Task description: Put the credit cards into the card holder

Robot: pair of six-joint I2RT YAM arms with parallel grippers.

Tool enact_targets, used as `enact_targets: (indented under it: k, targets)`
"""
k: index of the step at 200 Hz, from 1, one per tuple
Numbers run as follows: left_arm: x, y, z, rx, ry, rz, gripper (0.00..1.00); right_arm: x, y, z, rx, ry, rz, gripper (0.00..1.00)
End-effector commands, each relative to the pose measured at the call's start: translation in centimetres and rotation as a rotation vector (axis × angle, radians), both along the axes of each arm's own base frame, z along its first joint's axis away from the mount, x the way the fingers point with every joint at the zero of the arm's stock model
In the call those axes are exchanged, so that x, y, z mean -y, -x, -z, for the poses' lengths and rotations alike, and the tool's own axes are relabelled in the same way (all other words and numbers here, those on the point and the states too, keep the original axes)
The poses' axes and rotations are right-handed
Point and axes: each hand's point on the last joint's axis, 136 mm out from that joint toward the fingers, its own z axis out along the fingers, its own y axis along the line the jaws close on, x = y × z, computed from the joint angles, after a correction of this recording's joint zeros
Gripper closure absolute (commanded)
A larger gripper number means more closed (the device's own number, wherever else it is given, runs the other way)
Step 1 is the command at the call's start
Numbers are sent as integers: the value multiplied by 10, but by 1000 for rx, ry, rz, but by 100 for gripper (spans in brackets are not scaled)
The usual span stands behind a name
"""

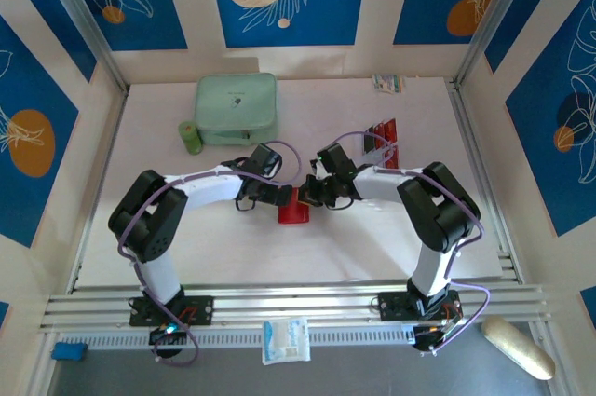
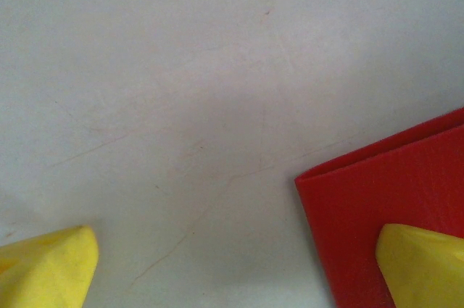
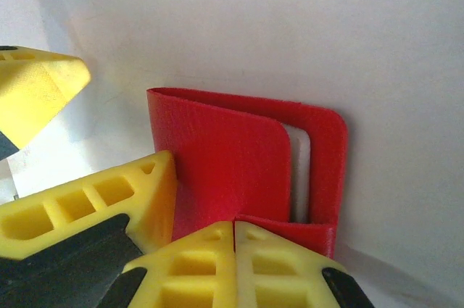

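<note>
Opening the card holder [image 1: 295,212] looks like the step in hand, since no card has reached it yet. The small red wallet lies folded on the white table [image 1: 186,238] at the middle of the top view, with both arms bent in over it. At the bottom centre of the right wrist view, the right gripper [image 3: 233,250] has its two yellow fingertips pressed flat together. The wallet's near flap runs in right at their seam, so I judge the claw pinched on that flap, though the contact itself is hidden. A pale sliver shows between the wallet's front cover and its rounded back cover toward the right of that frame, so the fold is parted just a little. The left gripper [image 2: 232,272] is spread wide. One yellow fingertip [image 2: 424,264] sits over the wallet's corner at the lower right of the left wrist view, and the other hangs over bare table at the lower left. The credit cards [image 1: 382,130] sit as a red and dark cluster up and right of centre in the top view, well apart from the wallet, and neither claw holds one. Next, the left fingertip would need to pin one cover down while the right gripper lifts the other wide enough to expose a sleeve, before either arm goes for a card.
</note>
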Motion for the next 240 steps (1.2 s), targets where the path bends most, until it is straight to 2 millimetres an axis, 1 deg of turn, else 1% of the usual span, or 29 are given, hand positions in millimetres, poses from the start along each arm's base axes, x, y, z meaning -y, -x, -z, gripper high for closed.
enact_targets:
  k: [1,83,150,202,240]
  targets:
    - [-13,18,22,-69,-70,7,2,22,47,40,-135,153,-48,100]
    - [-13,18,22,-72,-70,6,2,31,67,60,-111,297,-111,100]
    - [-13,18,23,-71,-72,9,2,39,93,81,-95,377,-138,100]
    - [-13,18,23,-68,-74,12,2,45,104,96,-30,422,-148,100]
    - [-15,20,23,-66,-76,10,2,55,112,106,29,464,-163,100]
